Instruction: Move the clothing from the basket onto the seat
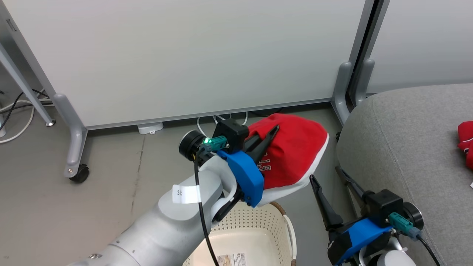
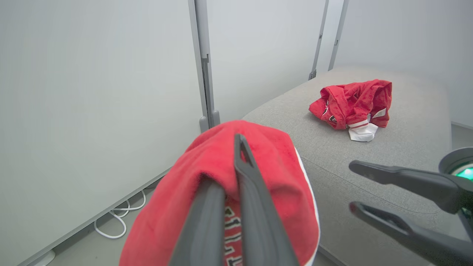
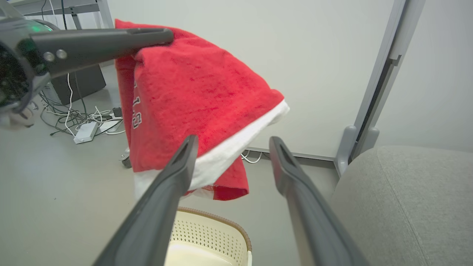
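Note:
My left gripper (image 1: pixel 271 135) is shut on a red garment (image 1: pixel 295 155) with white trim and lettering. The garment hangs in the air above the far rim of the cream perforated basket (image 1: pixel 258 221), left of the grey seat (image 1: pixel 402 147). A second red garment (image 2: pixel 351 101) lies crumpled on the seat cushion (image 2: pixel 373 173). My right gripper (image 1: pixel 327 177) stands open between basket and seat, just below the hanging garment's white hem (image 3: pixel 229 151), with nothing between its fingers (image 3: pixel 184 155). The basket's bottom shows a barcode sticker (image 1: pixel 232 259).
White partition panels stand behind, on grey feet with a caster (image 1: pixel 79 173). A white power adapter (image 1: pixel 149 128) and cables (image 1: pixel 14 107) lie on the grey floor by the panels. More cables and a power strip (image 3: pixel 85 132) lie on the floor at left.

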Robot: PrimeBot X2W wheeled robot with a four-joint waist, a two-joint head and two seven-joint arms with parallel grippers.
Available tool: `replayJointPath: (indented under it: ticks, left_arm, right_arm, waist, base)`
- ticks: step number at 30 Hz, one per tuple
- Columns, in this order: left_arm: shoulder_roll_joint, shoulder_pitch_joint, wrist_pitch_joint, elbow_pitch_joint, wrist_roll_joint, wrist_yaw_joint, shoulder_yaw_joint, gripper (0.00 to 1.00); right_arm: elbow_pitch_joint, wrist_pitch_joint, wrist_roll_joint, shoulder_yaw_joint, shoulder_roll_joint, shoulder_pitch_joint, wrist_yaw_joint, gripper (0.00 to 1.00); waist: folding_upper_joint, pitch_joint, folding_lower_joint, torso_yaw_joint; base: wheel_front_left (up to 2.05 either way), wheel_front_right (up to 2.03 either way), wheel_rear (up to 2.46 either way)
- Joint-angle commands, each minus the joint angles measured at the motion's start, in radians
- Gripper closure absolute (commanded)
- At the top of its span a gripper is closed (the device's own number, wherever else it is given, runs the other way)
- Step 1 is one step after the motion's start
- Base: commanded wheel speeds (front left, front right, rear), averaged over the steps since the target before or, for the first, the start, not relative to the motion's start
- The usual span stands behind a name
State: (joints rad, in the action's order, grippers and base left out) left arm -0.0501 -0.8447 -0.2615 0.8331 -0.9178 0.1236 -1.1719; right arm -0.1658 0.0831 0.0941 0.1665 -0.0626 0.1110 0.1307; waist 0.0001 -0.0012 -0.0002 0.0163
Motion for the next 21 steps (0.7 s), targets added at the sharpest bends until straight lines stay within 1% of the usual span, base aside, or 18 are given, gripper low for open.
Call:
replayJointPath:
  ticks: [1,8,21]
  left_arm:
    - [-0.001,-0.025,-0.004,-0.013,-0.006,-0.01,-0.005,1.0]
    - [0.0,-0.058,-0.005,-0.037,-0.025,-0.023,-0.027,1.0]
    - [0.0,-0.034,-0.005,-0.041,-0.055,-0.028,-0.043,1.0]
  right_arm:
    - [0.002,-0.001,0.004,0.003,0.004,-0.022,0.0,0.0]
    - [0.0,-0.008,0.009,0.021,0.007,-0.031,0.0,0.0]
    - [-0.02,-0.022,0.025,0.055,0.009,-0.018,0.0,0.0]
  waist:
    - [-0.0001,-0.007,0.0002,0.001]
    - [-0.0001,-0.013,0.0002,-0.006]
    - [-0.0001,0.0,0.0002,-0.015]
  base:
    - [0.0,0.0,0.0]
    - [0.0,0.0,0.0]
    - [0.0,0.0,0.0]
